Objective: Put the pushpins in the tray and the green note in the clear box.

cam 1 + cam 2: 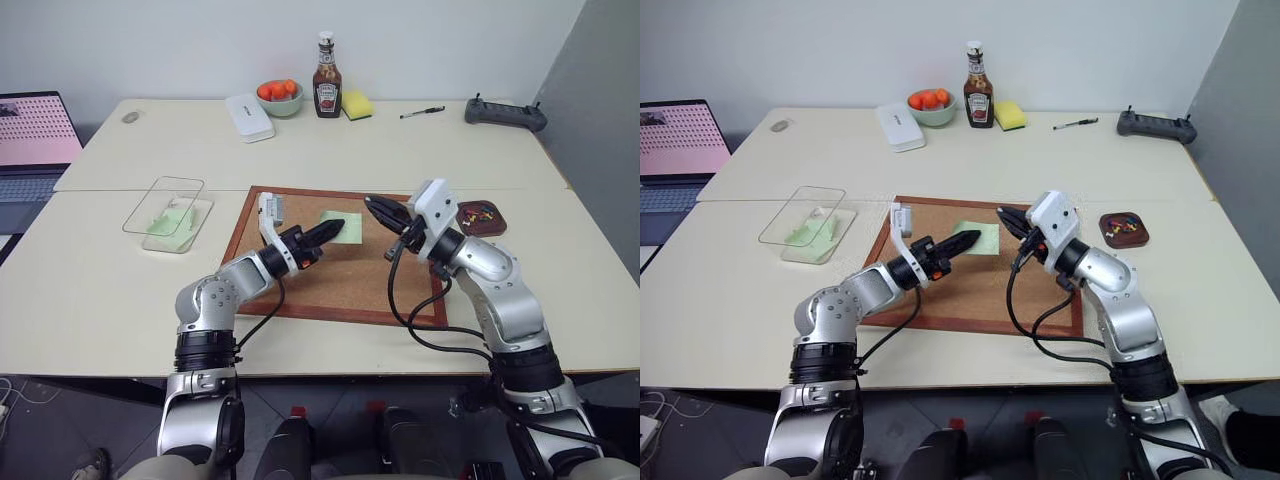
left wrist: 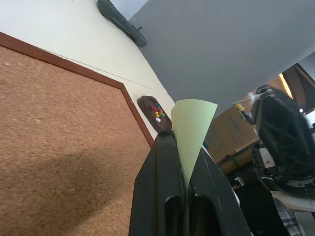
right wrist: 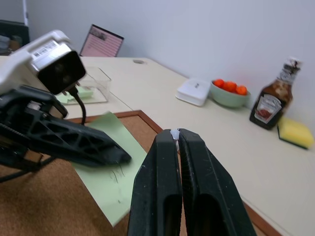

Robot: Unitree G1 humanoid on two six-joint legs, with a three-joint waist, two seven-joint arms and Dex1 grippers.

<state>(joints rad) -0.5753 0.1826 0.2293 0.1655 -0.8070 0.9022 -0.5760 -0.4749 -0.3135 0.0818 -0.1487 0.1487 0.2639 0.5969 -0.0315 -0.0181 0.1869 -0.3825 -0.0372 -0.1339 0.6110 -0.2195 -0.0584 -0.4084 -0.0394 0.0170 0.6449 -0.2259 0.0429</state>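
Green note (image 2: 191, 129), pinched by one edge in the left gripper's (image 1: 335, 228) fingers above the cork board (image 1: 350, 290), could slip free, while the right gripper's (image 3: 175, 133) pressed-together fingers pinch a white pushpin (image 3: 174, 132).

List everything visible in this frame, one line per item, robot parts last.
cork board: one, wood-framed, table centre
green note: one, pale green, in left pincer over the board
clear box: one, lid open, left of board, green slips inside
tray: one, reddish-brown, right of board
pushpins: several, mixed colours, in tray
white pin: one, between right pincer's tips
white case: one, table back
bowl: one, green, orange fruit
sauce bottle: one
sponge: one, yellow
pen: one
controller: one, dark
laptop: one, far left
left pincer: shut
right pincer: shut
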